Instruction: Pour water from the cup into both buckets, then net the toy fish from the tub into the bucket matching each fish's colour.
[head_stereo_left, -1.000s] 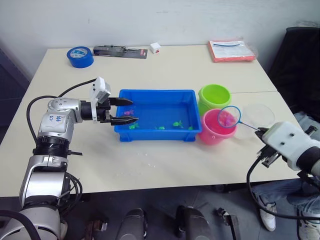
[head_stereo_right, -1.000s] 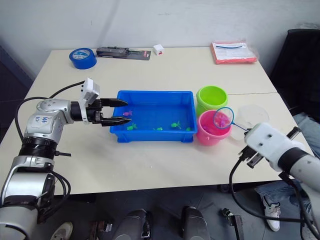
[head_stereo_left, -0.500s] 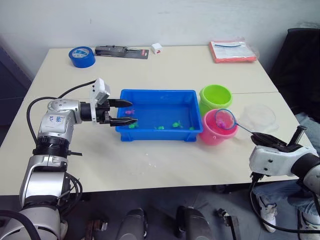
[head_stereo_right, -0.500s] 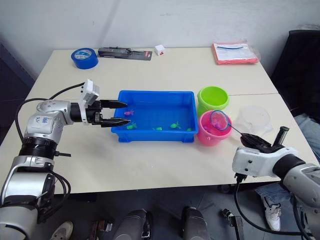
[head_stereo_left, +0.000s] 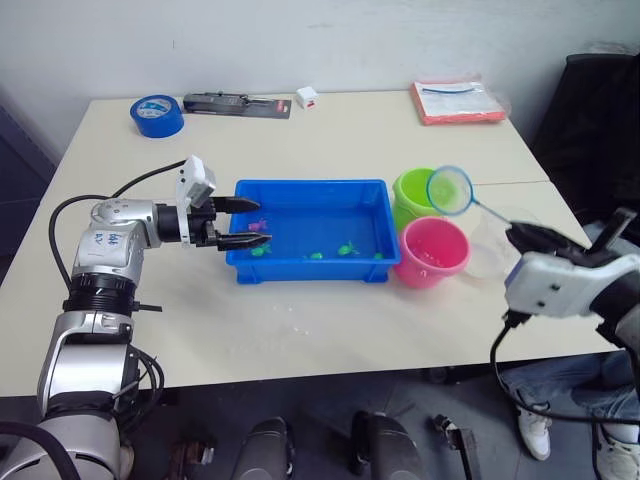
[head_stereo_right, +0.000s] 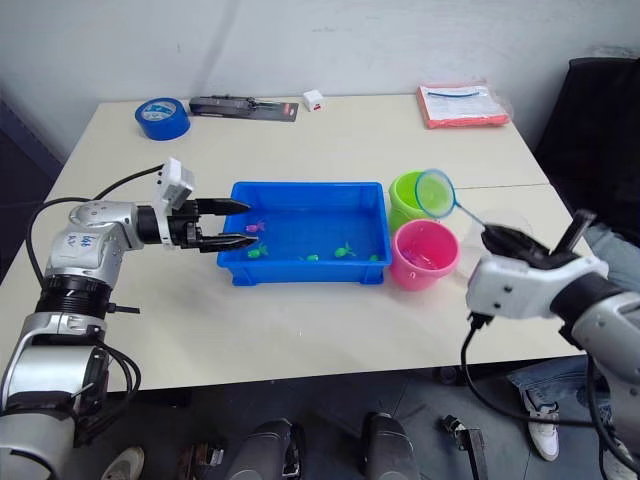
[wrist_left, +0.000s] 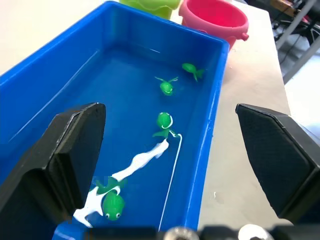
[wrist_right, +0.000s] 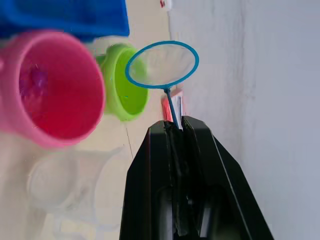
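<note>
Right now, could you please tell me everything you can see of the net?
The net is a small scoop: a blue ring with fine pale mesh on a thin blue stick. The right gripper is shut on the stick, holding the net in the air, ring tilted, in front of the green bucket. It looks empty.

The net's (head_stereo_left: 450, 189) ring hides part of the green bucket's (head_stereo_left: 416, 192) rim at its 3 o'clock side. The clear cup (head_stereo_left: 487, 243) sits partly behind the right arm. In the right wrist view, the net's handle disappears between the right gripper's (wrist_right: 176, 125) fingers, and the pink bucket (wrist_right: 47, 90) is cut off at the edge.
</note>
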